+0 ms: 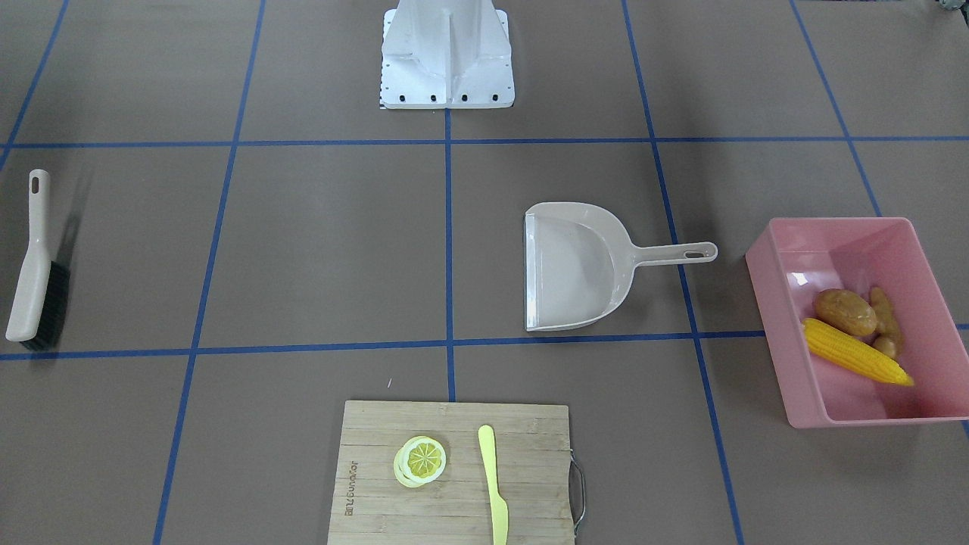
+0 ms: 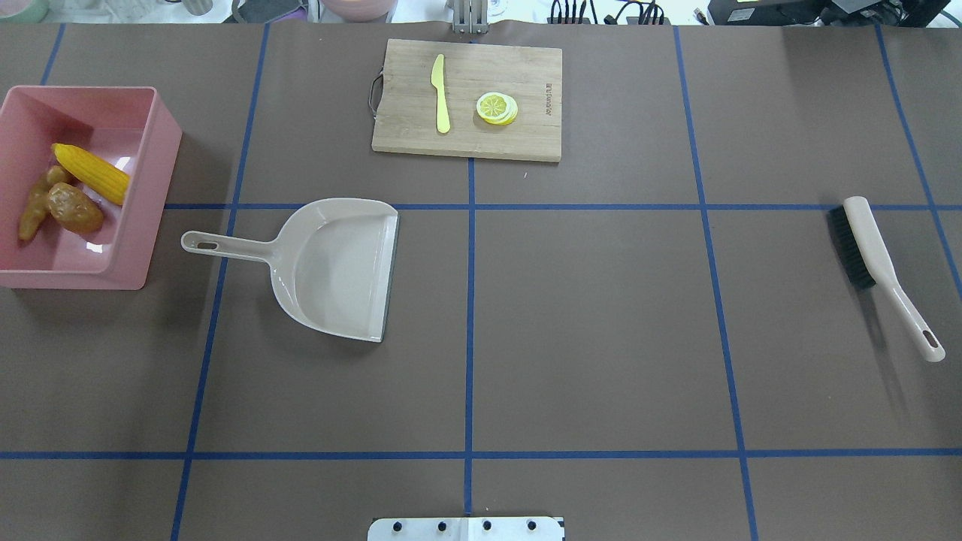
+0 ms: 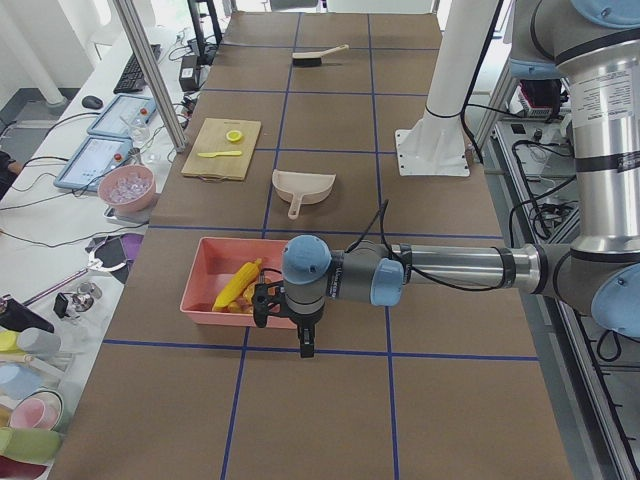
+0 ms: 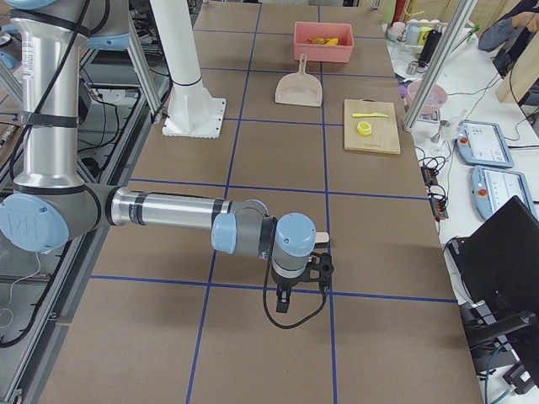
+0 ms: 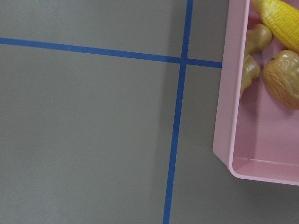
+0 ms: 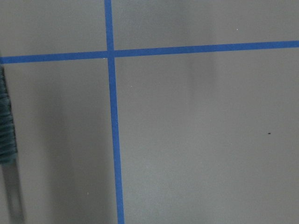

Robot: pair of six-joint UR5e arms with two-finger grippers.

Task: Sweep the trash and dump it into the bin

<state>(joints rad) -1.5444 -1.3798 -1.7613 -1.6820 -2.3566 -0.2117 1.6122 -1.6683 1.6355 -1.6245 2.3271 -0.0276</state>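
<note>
On cutting board, illegible stamped lettering

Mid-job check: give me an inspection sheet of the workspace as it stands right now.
Surface: brown table with a blue tape grid.
Job's things: corn cob, potato and ginger root all lie inside the pink bin. The dustpan is empty, beside the bin. The brush lies on the robot's right.
Clutter: cutting board with lemon slice and knife.
Grippers: left pincer hangs beside the bin, right pincer near the brush. Both are open.
Cables: a black cable loops at each wrist.
Surroundings: tablets, laptop, a person's arm.
</note>
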